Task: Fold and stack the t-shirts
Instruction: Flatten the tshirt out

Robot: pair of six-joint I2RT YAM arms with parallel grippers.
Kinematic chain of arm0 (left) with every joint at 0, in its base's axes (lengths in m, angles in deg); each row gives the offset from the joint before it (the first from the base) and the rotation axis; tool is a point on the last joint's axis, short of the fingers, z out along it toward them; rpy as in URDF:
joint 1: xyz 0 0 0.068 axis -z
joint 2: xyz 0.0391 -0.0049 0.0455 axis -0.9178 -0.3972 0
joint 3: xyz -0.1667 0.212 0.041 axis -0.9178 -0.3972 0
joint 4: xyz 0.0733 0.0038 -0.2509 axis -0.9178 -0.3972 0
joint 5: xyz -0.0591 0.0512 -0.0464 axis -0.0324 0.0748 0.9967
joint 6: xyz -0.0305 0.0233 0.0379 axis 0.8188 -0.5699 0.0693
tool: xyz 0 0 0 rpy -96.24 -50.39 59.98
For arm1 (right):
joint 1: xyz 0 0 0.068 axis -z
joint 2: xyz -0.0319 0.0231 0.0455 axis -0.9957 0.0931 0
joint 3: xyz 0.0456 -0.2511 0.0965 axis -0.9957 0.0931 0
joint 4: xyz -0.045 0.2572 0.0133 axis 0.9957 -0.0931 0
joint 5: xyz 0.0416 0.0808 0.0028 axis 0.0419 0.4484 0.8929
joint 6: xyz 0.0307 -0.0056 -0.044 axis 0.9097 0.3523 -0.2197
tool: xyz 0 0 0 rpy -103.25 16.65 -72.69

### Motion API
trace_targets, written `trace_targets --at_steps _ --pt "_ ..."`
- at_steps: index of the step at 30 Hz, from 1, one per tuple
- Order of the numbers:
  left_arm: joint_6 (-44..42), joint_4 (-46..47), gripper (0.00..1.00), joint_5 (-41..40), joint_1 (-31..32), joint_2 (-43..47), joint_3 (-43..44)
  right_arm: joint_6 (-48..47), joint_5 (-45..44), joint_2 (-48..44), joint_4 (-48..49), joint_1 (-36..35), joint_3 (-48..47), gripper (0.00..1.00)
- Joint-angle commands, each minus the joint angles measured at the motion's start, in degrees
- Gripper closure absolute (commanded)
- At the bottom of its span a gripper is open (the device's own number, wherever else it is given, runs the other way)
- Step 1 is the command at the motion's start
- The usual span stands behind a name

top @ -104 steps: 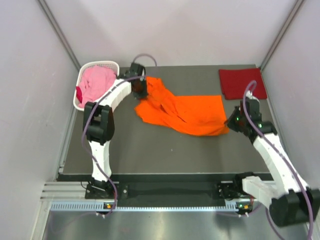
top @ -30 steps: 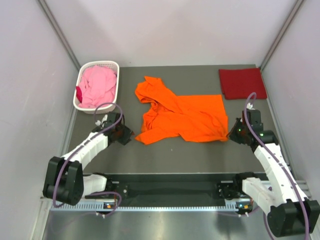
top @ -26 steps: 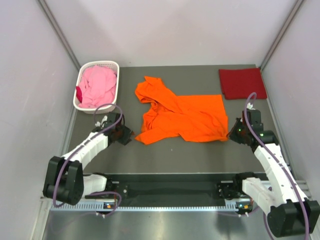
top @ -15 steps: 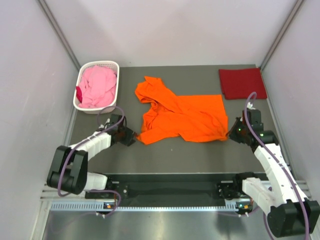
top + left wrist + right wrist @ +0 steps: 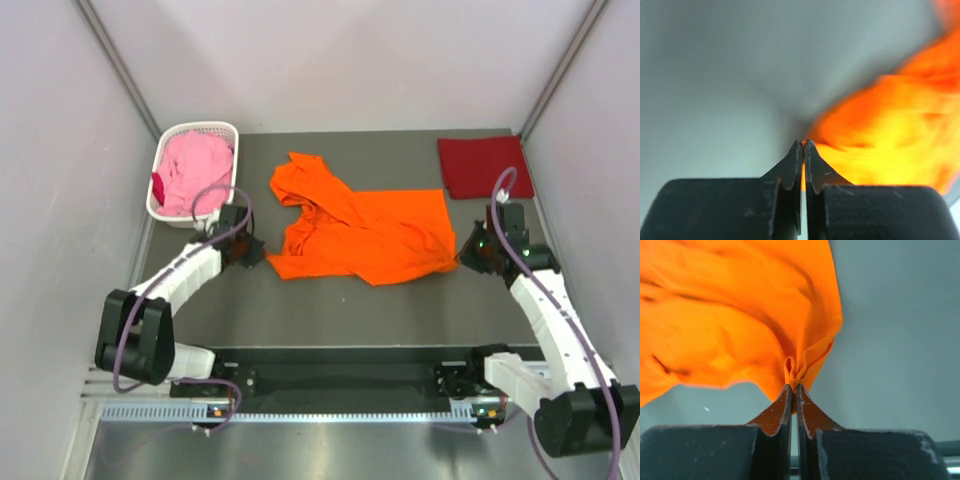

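Far left, the pink t-shirt (image 5: 195, 170) fills the white basket (image 5: 200, 127). Just beside it, the left hand (image 5: 255, 252) is clenched on the near-left corner of the orange t-shirt (image 5: 360, 235), which lies spread across the middle of the table (image 5: 330, 300). The right hand (image 5: 466, 250) pinches a bunched fold at the shirt's near-right corner, fingers pressed together. The folded dark red t-shirt (image 5: 483, 166) lies at the far-right corner.

The table (image 5: 340, 305) bears an orange t-shirt (image 5: 370, 238), a red t-shirt (image 5: 483, 166) and a basket (image 5: 205, 127).
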Motion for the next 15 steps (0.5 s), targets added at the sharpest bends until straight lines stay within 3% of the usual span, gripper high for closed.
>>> trace_targets --at_steps 1,8,11,15 --pt "-9.24 -4.19 1.0 -11.02 -0.09 4.65 20.61 0.44 -3.92 4.3 1.06 0.77 -16.18 1.0" --pt "-21.81 -18.26 1.0 -17.1 0.0 -0.18 60.89 -3.33 -11.22 11.78 -8.77 1.74 -48.21 1.0" --pt "-23.4 -20.82 1.0 -16.67 0.0 0.08 68.59 -4.65 -13.06 11.7 -12.56 1.65 -57.28 1.0" --pt "-23.15 -23.1 1.0 -12.72 0.0 3.49 75.19 -6.06 -11.06 5.04 -13.54 1.74 -58.53 1.0"
